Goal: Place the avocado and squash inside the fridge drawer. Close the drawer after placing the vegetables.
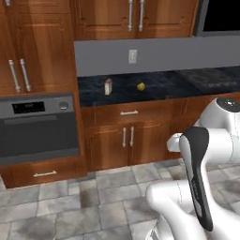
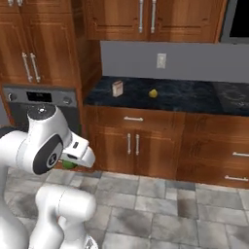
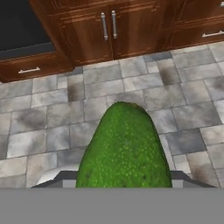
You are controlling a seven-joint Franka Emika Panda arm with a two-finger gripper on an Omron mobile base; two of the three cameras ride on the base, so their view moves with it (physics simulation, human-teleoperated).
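green and finely speckled, the avocado (image 3: 124,148) sits in the lower middle of the hand view, rising between the two dark fingers (image 3: 61,176), which show as short stubs on either side of its base. both stubs lie against its flanks, so the fingers are drawn in and pinching the avocado. beyond the fruit in that view lies grey tiled floor (image 3: 48,118), with wooden cabinet doors (image 3: 109,30) carrying paired metal handles along the top, and a drawer front to the left. in the right base view the gripper (image 2: 73,156) is tucked low against the arm's white shoulder, and a small patch of green (image 2: 69,164) shows just under the white hand (the rest of the fruit is hidden by the arm). the avocado is held in the air above the floor, well apart from the counter. on the dark speckled counter (image 1: 187,82) the squash (image 1: 141,86) rests as a small yellow lump, touching the top, apart from a tan carton (image 1: 108,86) standing upright to its left. in the right base view the same pair appears, squash (image 2: 153,93) to the right of the carton (image 2: 117,88). a grey oven (image 1: 37,126) with a dark display is set into the cabinets left of the counter. a wall outlet (image 1: 133,56) sits on the grey backsplash above the squash.
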